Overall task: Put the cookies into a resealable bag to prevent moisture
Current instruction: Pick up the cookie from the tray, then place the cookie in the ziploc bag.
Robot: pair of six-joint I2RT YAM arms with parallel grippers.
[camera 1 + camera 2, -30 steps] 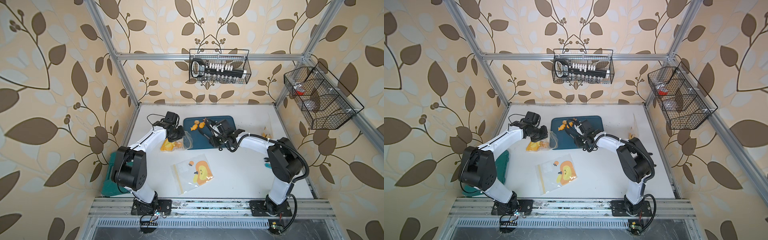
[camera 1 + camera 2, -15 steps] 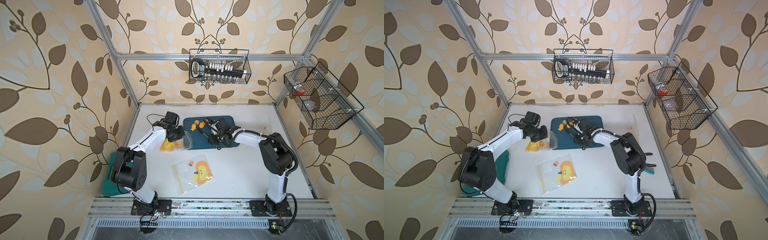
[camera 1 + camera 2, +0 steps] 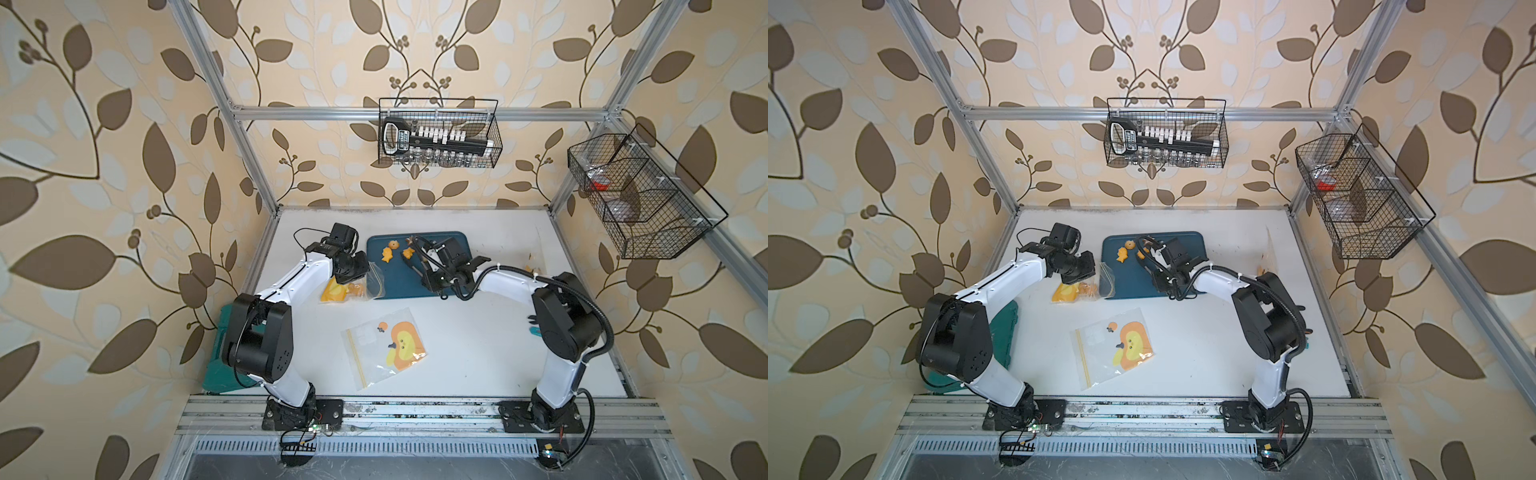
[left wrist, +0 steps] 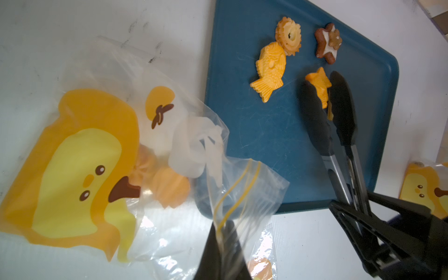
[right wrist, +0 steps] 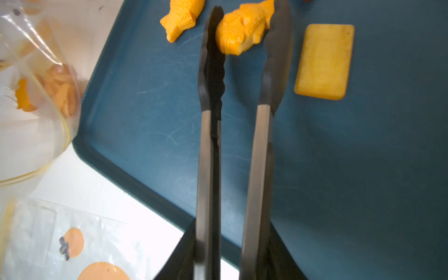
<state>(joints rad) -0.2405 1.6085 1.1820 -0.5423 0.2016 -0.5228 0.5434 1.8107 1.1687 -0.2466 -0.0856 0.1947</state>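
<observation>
Although the bench (image 3: 478,332) looks busy, only a few things on it matter to you. The blue tray (image 3: 405,286) sits between the two arms, and a spare bag (image 3: 384,347) lies flat nearer the arm bases with nothing gripping it. The bag (image 4: 169,145) in use lies just beside the tray, with its mouth overlapping the tray's edge. Your left gripper (image 4: 224,228) is clenched on the zip strip and lifts the mouth open. Some cookies (image 4: 167,186) show through the plastic inside.

Your right gripper (image 5: 230,261) is grasping the tongs (image 5: 204,157) by their handles, and the black tips sit on either side of a fish cookie (image 5: 242,31) on the tray. The tips look to be in contact with it, but you cannot tell whether it has left the tray. Another fish (image 4: 269,70), a ring biscuit (image 4: 288,38), a brown star (image 4: 328,43) and a rectangular biscuit (image 5: 324,60) lie loose on the tray.

You are, by my reading, partway through loading, at the pick of one more piece, and sealing is not yet due. The next move calls for a squeeze firm enough that the fish cookie cannot slip from the tips. Then lift it clear of the tray, carry it sideways to the open mouth and let go well inside. Hold the left grip steady, because the floppy mouth could fold closed.
</observation>
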